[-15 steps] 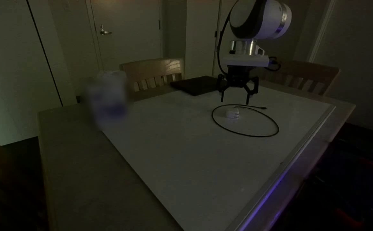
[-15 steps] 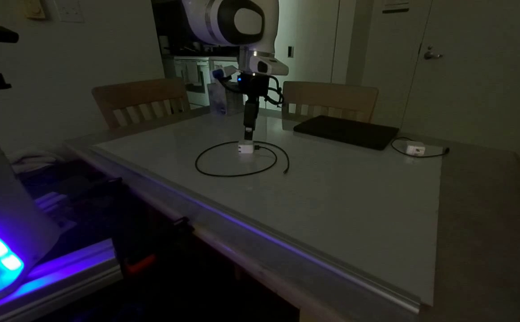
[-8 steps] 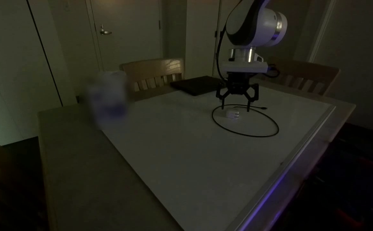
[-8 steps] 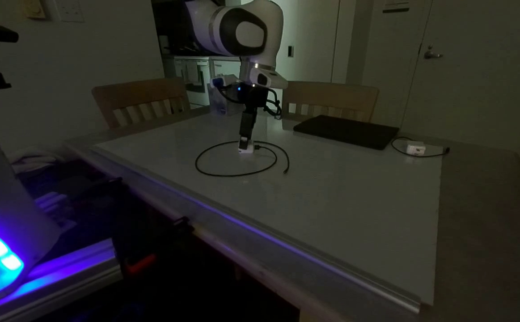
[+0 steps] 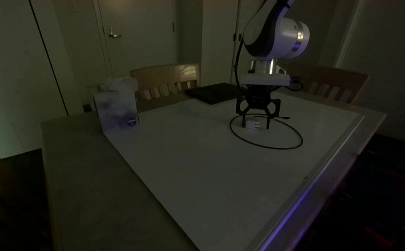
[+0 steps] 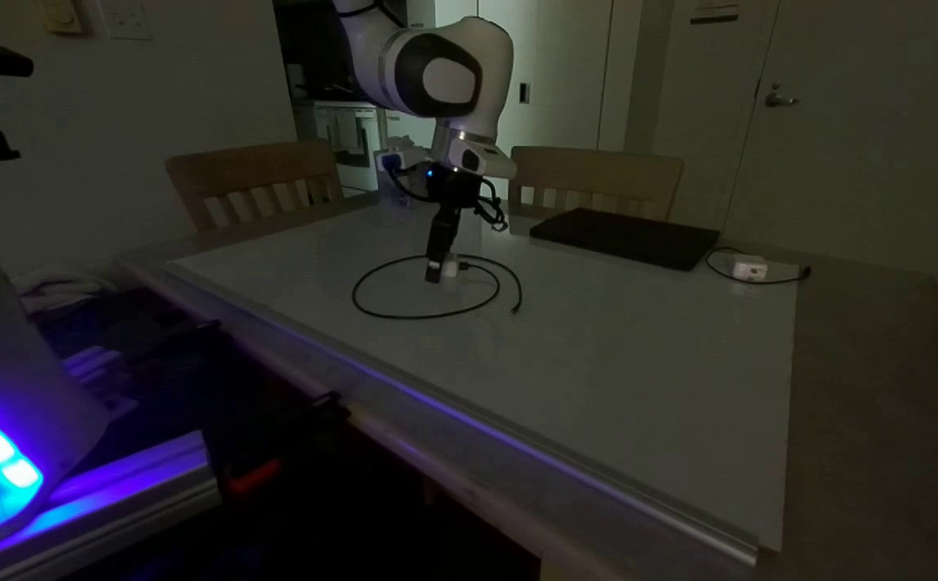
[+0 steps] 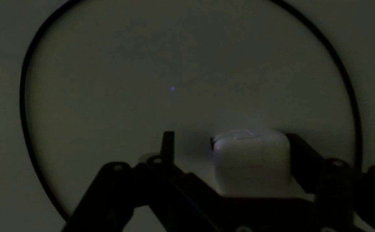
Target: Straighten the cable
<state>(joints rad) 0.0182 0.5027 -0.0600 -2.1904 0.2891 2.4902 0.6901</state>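
Centre the end effector [image 5: 255, 126], parted astride the plug [image 7: 253, 164], before gripping, then slowly draw the cable [image 6: 414, 317] straight.

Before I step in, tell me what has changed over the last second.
The gripper has come down, the white plug now between its open jaws; nothing has visibly been gripped or let go. The plug, the looped cable and the dark pad stayed where they were.
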